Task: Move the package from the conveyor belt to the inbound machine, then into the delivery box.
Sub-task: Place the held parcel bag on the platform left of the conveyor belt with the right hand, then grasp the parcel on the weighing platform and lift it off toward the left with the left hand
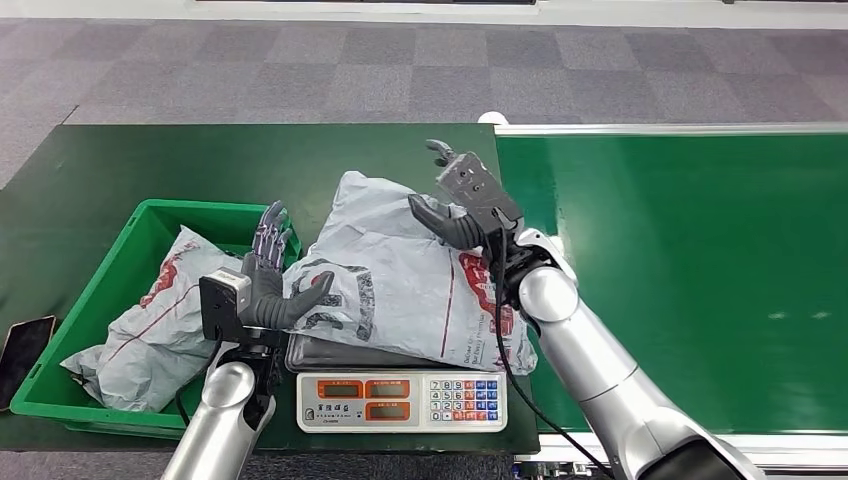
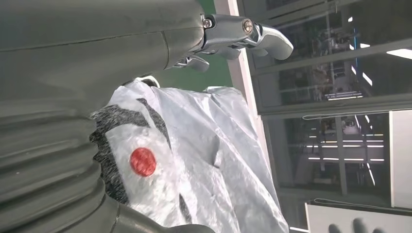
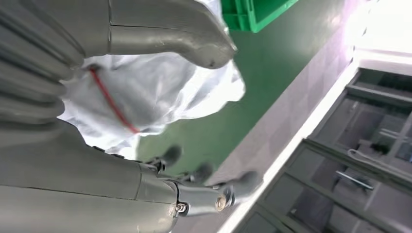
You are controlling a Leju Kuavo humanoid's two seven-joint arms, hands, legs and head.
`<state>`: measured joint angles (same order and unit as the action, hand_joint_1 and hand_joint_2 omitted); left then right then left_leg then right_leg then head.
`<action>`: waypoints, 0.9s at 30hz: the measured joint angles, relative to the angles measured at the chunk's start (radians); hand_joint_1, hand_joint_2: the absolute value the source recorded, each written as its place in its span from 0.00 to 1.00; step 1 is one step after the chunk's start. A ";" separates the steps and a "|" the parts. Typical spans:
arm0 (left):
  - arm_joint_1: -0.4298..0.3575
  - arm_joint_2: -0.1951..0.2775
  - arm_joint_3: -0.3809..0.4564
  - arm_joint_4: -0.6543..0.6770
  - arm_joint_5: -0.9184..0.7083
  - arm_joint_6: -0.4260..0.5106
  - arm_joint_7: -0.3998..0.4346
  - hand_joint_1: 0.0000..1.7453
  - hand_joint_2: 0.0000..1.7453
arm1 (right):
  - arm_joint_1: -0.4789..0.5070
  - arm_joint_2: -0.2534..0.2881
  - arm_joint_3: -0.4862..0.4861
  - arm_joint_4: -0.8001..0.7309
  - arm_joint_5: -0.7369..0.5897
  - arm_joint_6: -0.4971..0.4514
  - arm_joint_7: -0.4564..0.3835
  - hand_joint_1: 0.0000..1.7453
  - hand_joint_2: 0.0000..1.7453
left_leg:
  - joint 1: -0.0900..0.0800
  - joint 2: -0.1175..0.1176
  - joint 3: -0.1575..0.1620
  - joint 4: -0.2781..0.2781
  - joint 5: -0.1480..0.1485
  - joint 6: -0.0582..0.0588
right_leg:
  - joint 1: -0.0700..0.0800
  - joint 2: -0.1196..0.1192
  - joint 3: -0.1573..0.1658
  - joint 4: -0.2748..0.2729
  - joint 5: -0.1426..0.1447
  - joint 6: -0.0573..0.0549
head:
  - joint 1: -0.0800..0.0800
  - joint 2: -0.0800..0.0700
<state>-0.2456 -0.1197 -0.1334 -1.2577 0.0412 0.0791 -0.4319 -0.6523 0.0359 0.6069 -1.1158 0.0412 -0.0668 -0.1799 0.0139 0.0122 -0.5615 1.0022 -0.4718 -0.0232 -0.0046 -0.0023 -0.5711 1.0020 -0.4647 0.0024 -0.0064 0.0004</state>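
Note:
A grey plastic mail package [image 1: 400, 270] with red and black print lies on the weighing scale [image 1: 400, 400], hanging over its far and right sides. My left hand [image 1: 270, 280] stands at the package's left edge, fingers upright and spread, thumb reaching onto the plastic. My right hand [image 1: 465, 200] is at the package's far right corner, thumb resting on it, fingers spread above it. Neither hand grips it. The left wrist view has the package [image 2: 194, 160] close beside the palm. In the right wrist view the package [image 3: 160, 92] lies under the thumb [image 3: 194, 39].
The green delivery box [image 1: 130, 225] stands left of the scale and holds another grey package [image 1: 150, 320]. The green conveyor belt [image 1: 680, 270] runs along the right. A phone [image 1: 22, 350] lies at the table's left edge.

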 joint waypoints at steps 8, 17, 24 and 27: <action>0.000 0.008 -0.004 0.000 -0.018 0.002 0.007 0.00 1.00 | 0.051 -0.026 -0.057 0.008 -0.089 0.024 -0.042 0.00 0.00 | 0.000 0.000 0.000 0.000 0.000 0.000 | 0.000 0.000 0.000 0.000 0.000 0.000 | 0.000 0.000; -0.024 0.027 -0.018 0.004 -0.163 0.065 0.025 0.00 1.00 | 0.086 -0.028 -0.123 0.031 -0.128 0.016 -0.064 0.00 0.00 | 0.000 0.000 0.000 0.000 0.000 0.000 | 0.000 0.000 0.000 0.000 0.000 0.000 | 0.000 0.000; -0.163 0.062 -0.069 0.106 -0.432 0.058 0.069 0.00 1.00 | 0.100 -0.028 -0.204 0.060 -0.117 0.027 -0.091 0.00 0.00 | 0.000 -0.001 -0.001 0.000 0.001 0.001 | 0.000 -0.001 0.000 0.000 0.001 0.000 | 0.000 0.000; -0.229 0.077 -0.093 0.170 -0.503 0.034 0.073 0.00 1.00 | 0.103 -0.028 -0.230 0.070 -0.110 0.033 -0.097 0.00 0.00 | -0.001 0.000 -0.001 0.000 0.002 0.001 | 0.000 -0.001 -0.001 0.000 0.002 0.000 | 0.000 0.000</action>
<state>-0.4745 -0.0429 -0.2265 -1.0873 -0.4621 0.1135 -0.3593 -0.5494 0.0076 0.3766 -1.0462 -0.0690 -0.0339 -0.2767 0.0134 0.0119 -0.5623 1.0025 -0.4699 -0.0224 -0.0051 -0.0033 -0.5717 1.0023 -0.4624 0.0023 -0.0063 0.0004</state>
